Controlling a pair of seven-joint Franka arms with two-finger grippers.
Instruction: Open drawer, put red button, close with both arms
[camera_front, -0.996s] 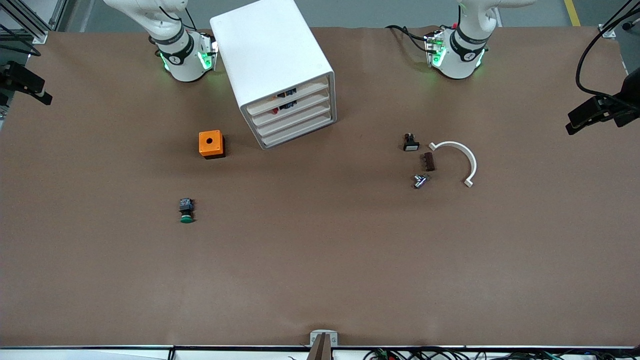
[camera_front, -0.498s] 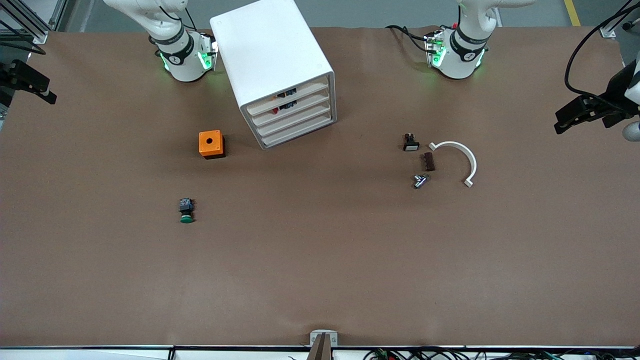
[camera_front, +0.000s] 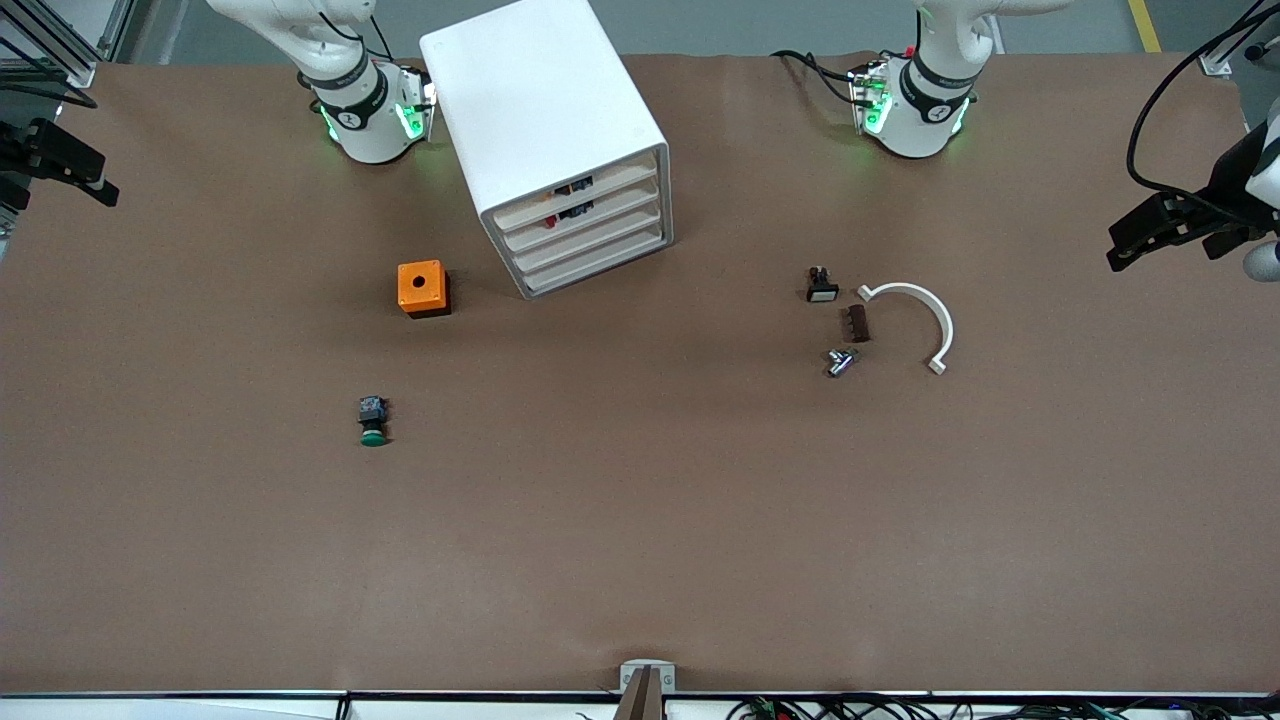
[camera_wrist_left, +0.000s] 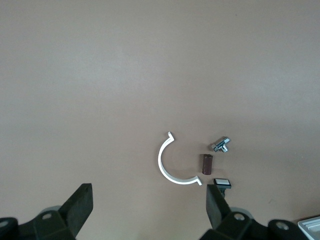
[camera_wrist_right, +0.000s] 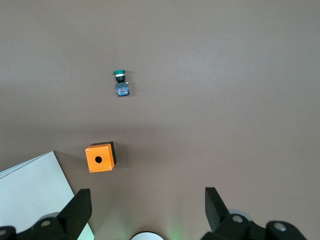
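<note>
A brown table seen from a high camera facing two white robot arms. Nearest that camera lies a green-capped push button (camera_front: 373, 421) on its side, toward the right arm's end. Farther from the camera sits an orange box with a round hole (camera_front: 422, 288). Toward the left arm's end is a cluster: a small metal fitting (camera_front: 839, 362), a dark brown block (camera_front: 858, 323), a white curved half-ring (camera_front: 917, 320) and a small black switch with a white face (camera_front: 821, 286).

Farther still stands a white four-drawer cabinet (camera_front: 545, 130), angled. The drawer (camera_front: 585, 219), second from the top, is shut; a speck of red and a dark part show at its front, likely the red button (camera_front: 551, 224).

The right gripper (camera_front: 62, 164) hangs at the table's edge, fingers wide apart, holding nothing. The left gripper (camera_front: 1150, 232) hangs at its own end's edge, fingers (camera_wrist_left: 79, 206) likewise spread and empty.
</note>
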